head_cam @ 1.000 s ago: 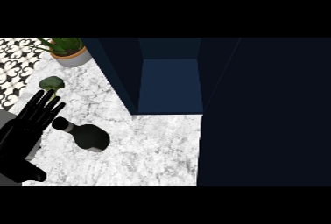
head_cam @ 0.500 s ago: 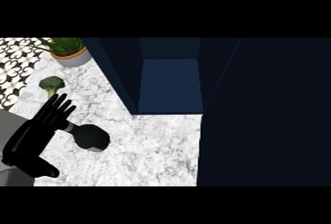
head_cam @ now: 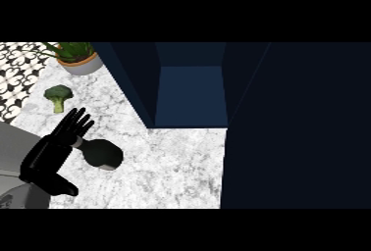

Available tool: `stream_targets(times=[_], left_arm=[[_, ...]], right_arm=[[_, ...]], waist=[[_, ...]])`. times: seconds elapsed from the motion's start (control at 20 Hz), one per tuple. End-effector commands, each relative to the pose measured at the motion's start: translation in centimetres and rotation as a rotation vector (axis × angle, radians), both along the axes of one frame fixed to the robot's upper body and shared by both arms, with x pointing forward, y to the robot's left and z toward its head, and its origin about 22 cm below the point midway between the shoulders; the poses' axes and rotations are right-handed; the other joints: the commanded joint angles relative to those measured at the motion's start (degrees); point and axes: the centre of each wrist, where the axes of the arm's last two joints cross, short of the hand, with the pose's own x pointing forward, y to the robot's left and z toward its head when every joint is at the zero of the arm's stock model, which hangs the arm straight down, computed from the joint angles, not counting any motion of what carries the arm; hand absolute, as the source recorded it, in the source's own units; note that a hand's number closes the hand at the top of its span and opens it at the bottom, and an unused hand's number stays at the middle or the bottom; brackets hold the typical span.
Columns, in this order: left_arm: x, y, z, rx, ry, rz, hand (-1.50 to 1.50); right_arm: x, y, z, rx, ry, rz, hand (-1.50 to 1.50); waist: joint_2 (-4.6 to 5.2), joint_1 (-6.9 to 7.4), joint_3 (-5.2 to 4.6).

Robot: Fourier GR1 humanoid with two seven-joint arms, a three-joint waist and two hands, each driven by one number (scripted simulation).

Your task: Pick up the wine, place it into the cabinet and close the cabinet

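Note:
The wine bottle [head_cam: 103, 153] is dark and lies on its side on the marble counter [head_cam: 174, 171], at the left. My left hand [head_cam: 49, 158] comes in from the lower left with straight fingers [head_cam: 73, 125]. It is open and lies over the bottle's neck, hiding it, while the round body shows to the right of the palm. The dark blue cabinet [head_cam: 191, 93] stands open at the top centre, its inside bare. My right hand shows nowhere.
A broccoli floret [head_cam: 58, 97] lies beyond the hand. A potted plant [head_cam: 77, 58] stands at the back left corner. The cabinet's big dark door [head_cam: 297, 127] fills the right side, and a patterned floor [head_cam: 16, 78] lies past the counter's left edge.
My left hand has slid right and away from me, and now covers the bottle's neck. The bottle has not moved.

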Motion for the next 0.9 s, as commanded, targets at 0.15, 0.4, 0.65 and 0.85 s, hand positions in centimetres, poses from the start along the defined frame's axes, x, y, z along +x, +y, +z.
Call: stream_targets(times=[0.15, 0.4, 0.65, 0.85], left_arm=[[-0.9, -0.3, -2.1, 0.004, 0.001, 0.014, -1.5], [-0.6, 0.9, -2.4, 0.001, 0.007, -0.021, -1.5], [0.6, 0.4, -3.5, -0.014, 0.022, -0.005, -1.5], [-0.3, -1.5, -5.9, 0.0, 0.049, -0.027, -1.5]], right_arm=[[-3.5, 0.0, 1.0, 0.04, -0.038, 0.058, -1.5], [-4.6, -1.1, 1.8, 0.016, -0.053, 0.038, -1.5], [-3.4, -0.6, 1.5, 0.032, -0.061, 0.039, -1.5], [-3.5, -0.3, 1.9, 0.015, -0.048, 0.039, -1.5]], waist=[[-0.03, 0.17, 0.01], [-0.1, -0.05, 0.02], [0.03, -0.13, -0.01], [0.03, -0.18, -0.03]])
